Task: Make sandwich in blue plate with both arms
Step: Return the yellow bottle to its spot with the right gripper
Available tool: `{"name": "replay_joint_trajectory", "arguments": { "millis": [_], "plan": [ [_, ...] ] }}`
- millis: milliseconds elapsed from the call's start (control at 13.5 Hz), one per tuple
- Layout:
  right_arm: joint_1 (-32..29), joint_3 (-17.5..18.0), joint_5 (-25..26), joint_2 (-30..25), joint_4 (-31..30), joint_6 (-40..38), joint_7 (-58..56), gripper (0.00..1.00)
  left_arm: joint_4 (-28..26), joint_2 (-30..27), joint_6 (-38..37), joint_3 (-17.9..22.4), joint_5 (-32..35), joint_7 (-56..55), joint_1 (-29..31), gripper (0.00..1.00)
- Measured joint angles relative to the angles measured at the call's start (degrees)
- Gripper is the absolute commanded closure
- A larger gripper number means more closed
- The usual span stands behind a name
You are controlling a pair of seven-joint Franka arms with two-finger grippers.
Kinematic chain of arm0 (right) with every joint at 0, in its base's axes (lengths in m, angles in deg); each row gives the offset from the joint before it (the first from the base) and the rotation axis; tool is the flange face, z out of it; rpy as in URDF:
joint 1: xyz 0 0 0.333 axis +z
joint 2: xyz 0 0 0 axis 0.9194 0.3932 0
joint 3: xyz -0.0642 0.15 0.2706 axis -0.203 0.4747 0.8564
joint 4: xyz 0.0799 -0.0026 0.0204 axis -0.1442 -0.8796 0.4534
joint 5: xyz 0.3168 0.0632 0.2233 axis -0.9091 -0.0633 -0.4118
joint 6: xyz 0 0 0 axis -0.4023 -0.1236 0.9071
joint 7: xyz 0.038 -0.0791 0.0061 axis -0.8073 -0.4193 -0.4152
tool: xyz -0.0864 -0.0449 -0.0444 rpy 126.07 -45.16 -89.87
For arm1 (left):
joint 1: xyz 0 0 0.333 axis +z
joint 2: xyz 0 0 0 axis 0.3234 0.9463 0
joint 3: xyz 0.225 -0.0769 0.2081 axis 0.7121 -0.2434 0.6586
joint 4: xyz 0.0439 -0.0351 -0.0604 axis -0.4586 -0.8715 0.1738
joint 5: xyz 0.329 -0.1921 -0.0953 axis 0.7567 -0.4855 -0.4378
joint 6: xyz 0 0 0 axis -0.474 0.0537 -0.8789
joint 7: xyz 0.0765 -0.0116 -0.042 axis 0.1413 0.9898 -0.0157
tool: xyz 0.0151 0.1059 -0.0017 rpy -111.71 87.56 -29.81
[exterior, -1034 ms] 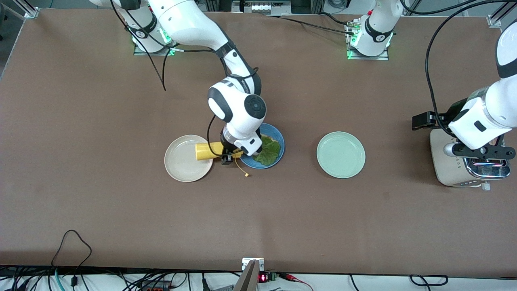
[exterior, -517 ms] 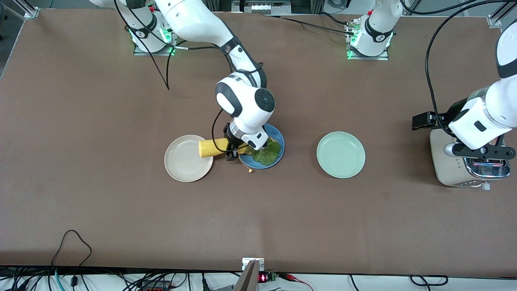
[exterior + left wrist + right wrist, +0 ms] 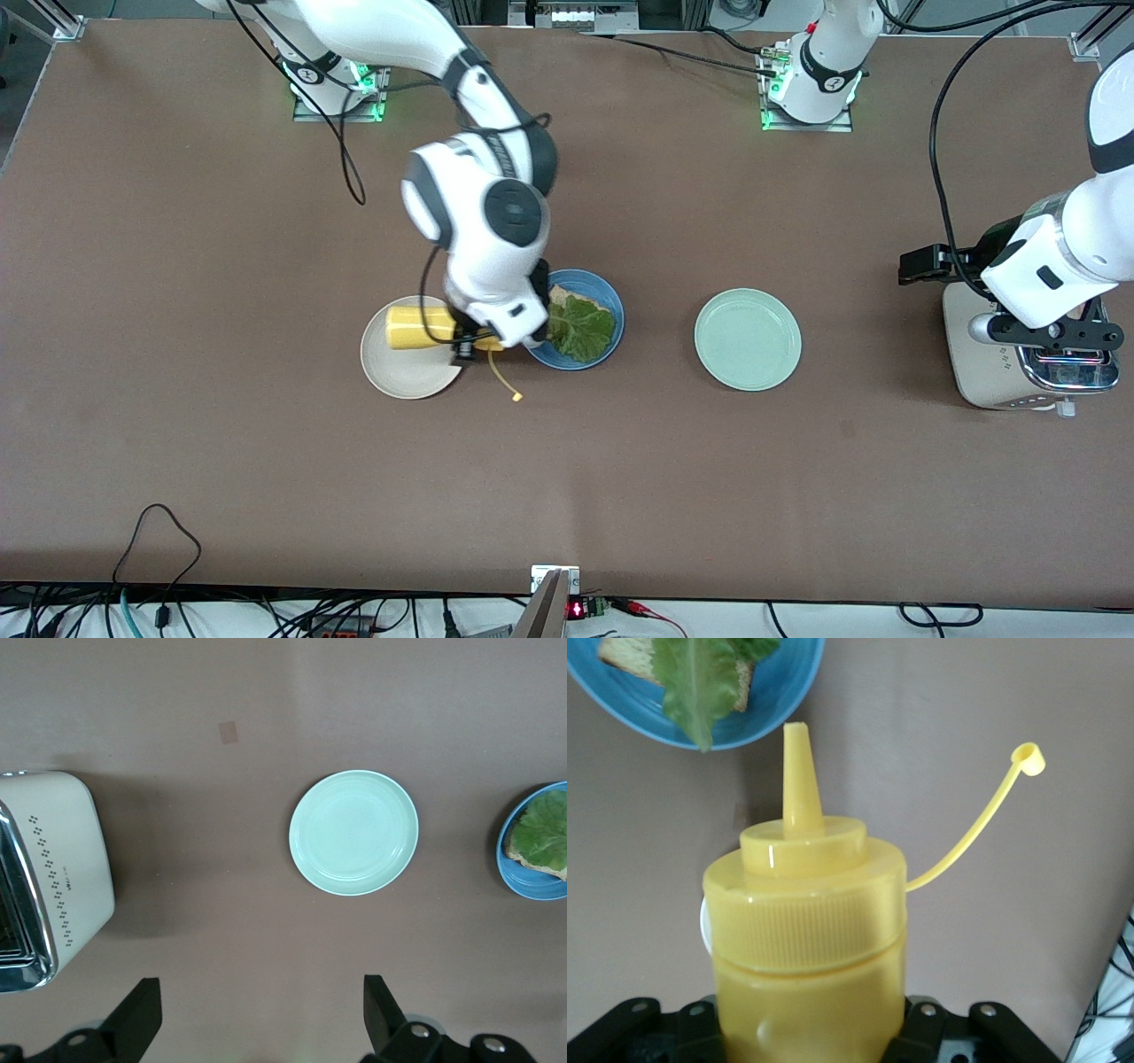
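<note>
Blue plate (image 3: 611, 312) sits mid-desk (image 3: 266, 461), taken as landmark. On it: one toasted bread slice (image 3: 567, 294) with a ruffled lettuce leaf (image 3: 582, 328) laid over; no top slice on it.

Right claw (image 3: 468, 341) is up over the gap between the blue plate and the beige plate (image 3: 390, 372), which lies just beside the blue plate toward the right arm's end. Claw is clamped on a yellow squeeze bottle (image 3: 415, 327), held lying sideways, body over the beige plate, nozzle (image 3: 799, 771) pointing toward the blue plate. Cap is off the nozzle, dangling on its thin yellow tether (image 3: 505, 381) over bare desk, nearer the front camera than the blue plate.

Pale green plate (image 3: 748, 339) lies apart from the blue plate, toward the left arm's end. Well past it in that direction stands a cream toaster (image 3: 974, 372) with chrome slots.

Left claw (image 3: 257, 1014) waits up over the toaster, fingers spread wide, holding nothing.
</note>
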Motion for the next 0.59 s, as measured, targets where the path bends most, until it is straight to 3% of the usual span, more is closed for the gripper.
{"name": "replay_joint_trajectory", "arguments": {
  "millis": [295, 591],
  "plan": [
    [-13.8, -0.1, -12.1, -9.7, -4.0, -1.4, -15.9, 1.00, -0.3, 0.1, -0.3, 0.2, 0.0, 0.0, 0.0, 0.00],
    [-28.4, 0.0, -27.2, -11.8, -7.1, -1.3, -33.4, 1.00, -0.4, 0.2, -0.4, 0.4, 0.0, 0.0, 0.0, 0.00]
  ]
}}
